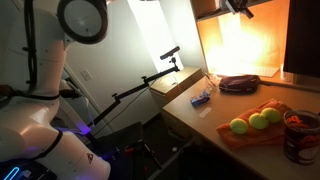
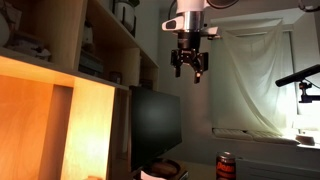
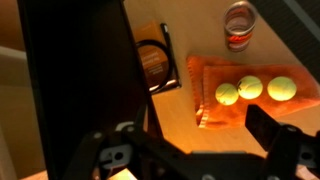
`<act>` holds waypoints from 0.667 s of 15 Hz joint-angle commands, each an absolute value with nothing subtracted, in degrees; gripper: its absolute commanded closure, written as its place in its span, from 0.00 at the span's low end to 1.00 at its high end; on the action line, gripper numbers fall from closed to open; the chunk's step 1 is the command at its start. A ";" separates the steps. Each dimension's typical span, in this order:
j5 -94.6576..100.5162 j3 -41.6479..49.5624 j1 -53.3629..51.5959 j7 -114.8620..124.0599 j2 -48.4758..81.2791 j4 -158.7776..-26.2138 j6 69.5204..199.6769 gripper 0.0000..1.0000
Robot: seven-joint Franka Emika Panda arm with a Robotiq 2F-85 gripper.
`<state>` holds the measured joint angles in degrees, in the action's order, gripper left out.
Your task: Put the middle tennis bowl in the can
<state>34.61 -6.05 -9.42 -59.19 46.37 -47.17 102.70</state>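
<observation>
Wrist view: three tennis balls sit in a row on an orange cloth (image 3: 205, 75), and the middle tennis ball (image 3: 250, 88) is the target. One neighbour (image 3: 227, 94) is v. close to it, maybe touching; the other neighbour (image 3: 282, 88) is just beside it w/ a small gap. The can (image 3: 238, 25) stands off the cloth, near its edge and apart from the row.

In an exterior view the tool (image 2: 190, 72) hangs high above the table, fingers apart, nothing between them. In an exterior view the middle ball (image 1: 257, 121) lies on the cloth on the table (image 1: 190, 110), w/ the can (image 1: 298, 135) close by at the row's far end.

Step in hand, by my read: approach only, no grasp yet.

Next move needs the tool to come down centred over the middle ball. Fingers should close across the row, not along it, since the neighbours leave little room. After that: lift clear, carry to the can's mouth, release. Main risk is nudging a neighbour so the row rolls.
</observation>
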 commanded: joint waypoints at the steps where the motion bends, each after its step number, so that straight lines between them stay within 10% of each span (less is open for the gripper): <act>1: 23.25 -6.63 -7.40 -65.52 53.77 -36.81 104.16 0.00; 10: 12.82 -10.31 -5.96 -69.25 60.08 -31.34 87.81 0.00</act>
